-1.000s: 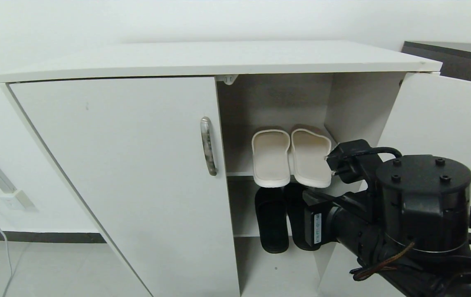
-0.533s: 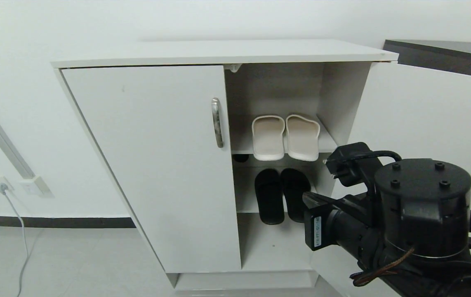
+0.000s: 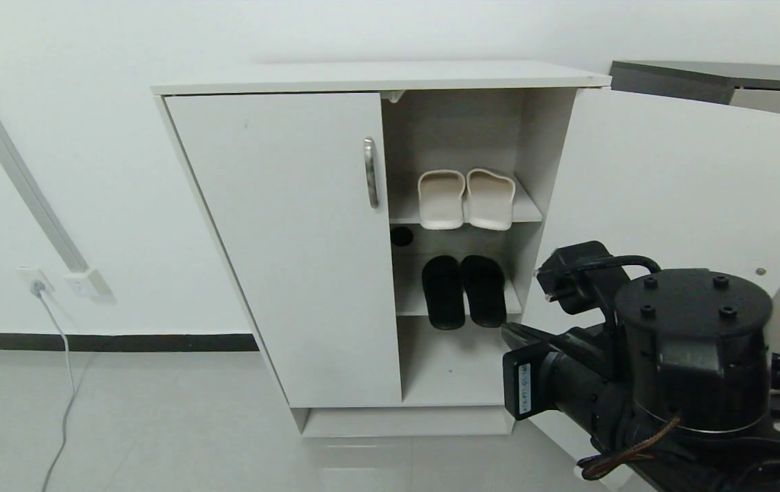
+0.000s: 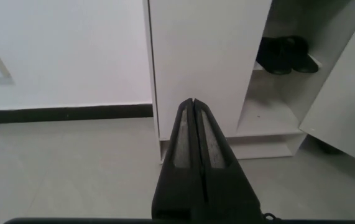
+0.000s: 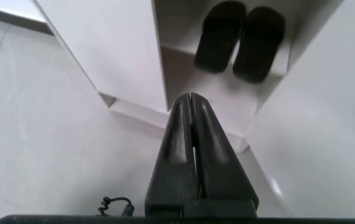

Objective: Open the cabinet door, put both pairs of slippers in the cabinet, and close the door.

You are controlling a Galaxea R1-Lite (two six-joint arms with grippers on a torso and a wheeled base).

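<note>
At the open right half of the cabinet [image 3: 376,72] both pairs are already shelved: the white slippers [image 3: 466,198] side by side on the upper shelf, the black slippers [image 3: 464,290] on the shelf below, toes pointing into the cabinet. What is left, as I judge it, is shutting the open door [image 3: 670,184].

That door hangs from the cabinet's right side and swings out toward the robot's right. Its inner face is turned toward the camera, and its free edge is well out past the right arm [image 3: 636,355]. The left door [image 3: 281,239] is shut, its handle [image 3: 371,172] running upright beside the opening.

The right end effector [image 5: 191,124] has its fingers pressed together on nothing. It hangs over the floor in front of the cabinet's base, aimed at the black pair, with the door panel just to its side. The left end effector [image 4: 193,134] is likewise pressed together and empty, facing the shut left door, farther from the open one.

So the right arm is the nearer. The door lies to its right, and closing it looks to need a push from the far, outer face or the free edge, sweeping leftward toward the opening.
</note>
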